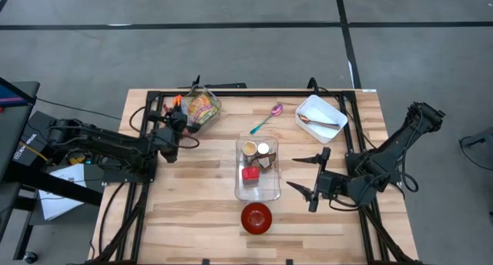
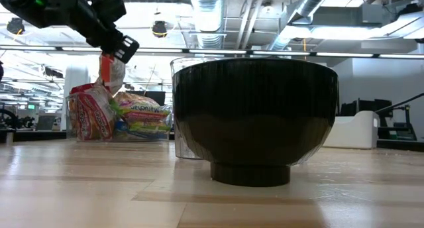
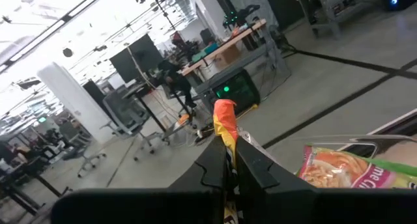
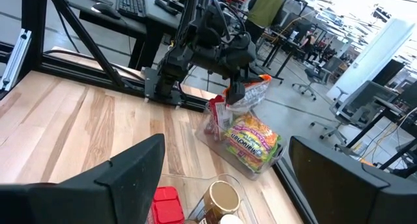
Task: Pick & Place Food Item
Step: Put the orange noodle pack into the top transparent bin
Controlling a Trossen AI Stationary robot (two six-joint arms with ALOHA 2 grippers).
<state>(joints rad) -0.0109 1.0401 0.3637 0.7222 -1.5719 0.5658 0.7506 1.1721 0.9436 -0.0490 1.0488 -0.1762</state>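
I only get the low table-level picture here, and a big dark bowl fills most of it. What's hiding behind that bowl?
Observer: From above, a clear tray sits behind the red bowl, holding small food items, one a red block.
Operator: The arm at top left, is it holding something?
Observer: Yes. The left gripper is shut on an orange and yellow packet, above the snack bags.
Operator: Is there a second arm?
Observer: Yes. The right gripper waits open, beside the tray.
Operator: Anything else?
Observer: A white dish and a pink spoon lie at the far edge.
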